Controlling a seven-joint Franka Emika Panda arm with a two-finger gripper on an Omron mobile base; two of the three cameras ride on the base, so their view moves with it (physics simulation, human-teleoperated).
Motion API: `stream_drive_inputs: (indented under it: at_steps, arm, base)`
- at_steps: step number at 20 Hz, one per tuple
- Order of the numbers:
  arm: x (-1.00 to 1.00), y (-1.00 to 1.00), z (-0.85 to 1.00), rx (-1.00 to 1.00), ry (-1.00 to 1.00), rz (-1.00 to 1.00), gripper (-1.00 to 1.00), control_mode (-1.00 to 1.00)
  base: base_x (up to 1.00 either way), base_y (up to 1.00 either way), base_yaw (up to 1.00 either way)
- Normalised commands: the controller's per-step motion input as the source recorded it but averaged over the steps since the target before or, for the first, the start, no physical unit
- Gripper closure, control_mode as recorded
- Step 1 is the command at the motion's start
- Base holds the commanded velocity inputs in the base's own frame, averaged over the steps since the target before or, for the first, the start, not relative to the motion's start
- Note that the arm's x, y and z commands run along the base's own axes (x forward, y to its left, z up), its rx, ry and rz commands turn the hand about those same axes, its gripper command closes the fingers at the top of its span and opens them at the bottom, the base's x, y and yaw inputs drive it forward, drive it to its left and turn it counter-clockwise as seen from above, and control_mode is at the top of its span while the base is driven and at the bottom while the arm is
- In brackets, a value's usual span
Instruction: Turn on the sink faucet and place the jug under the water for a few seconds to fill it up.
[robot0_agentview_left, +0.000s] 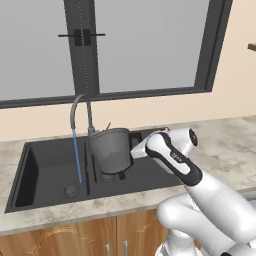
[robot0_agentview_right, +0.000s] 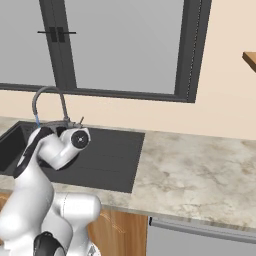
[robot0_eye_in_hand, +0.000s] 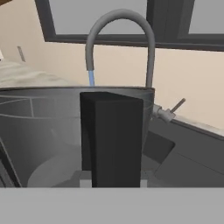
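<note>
Marbled beige table (robot0_agentview_left: 227, 145) runs under a dark-framed window (robot0_agentview_left: 150, 45), with wooden cabinet doors (robot0_agentview_left: 65, 240) below its front edge. Set into it is the matte black sink (robot0_agentview_left: 30, 175), two basins and a flat drainboard (robot0_agentview_right: 115, 150) to the right.

Sink faucet (robot0_agentview_left: 79, 107): grey gooseneck, spout mouth over the left basin, small side lever (robot0_eye_in_hand: 177, 106) at its base. Water (robot0_agentview_left: 77, 156) is running, a thin straight blue stream from the spout down to near the left drain (robot0_agentview_left: 70, 190).

Jug (robot0_agentview_left: 110, 149): dark grey, wider at the rim, held in the air over the right basin, just beside the faucet's base and to the right of the stream (not under it). Slightly tilted in the left base view.

Pincer (robot0_agentview_left: 131, 150): clenched on the jug's black side handle (robot0_eye_in_hand: 111, 140), which stands upright in the middle of the hand view, with the jug's wall curving behind it. Finger tips themselves are hidden by the handle.
</note>
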Motion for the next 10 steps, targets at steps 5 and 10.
stream_drive_inputs:
  at_steps: [5,10]
  arm:
    - [0.18,0.03,-0.34,0.00,-0.16,-0.01,1.00,-1.00]
    - [0.16,0.05,-0.46,0.00,-0.31,0.00,1.00,-1.00]
  base:
    - [0.00,0.00,0.00]
    - [0.00,0.00,0.00]
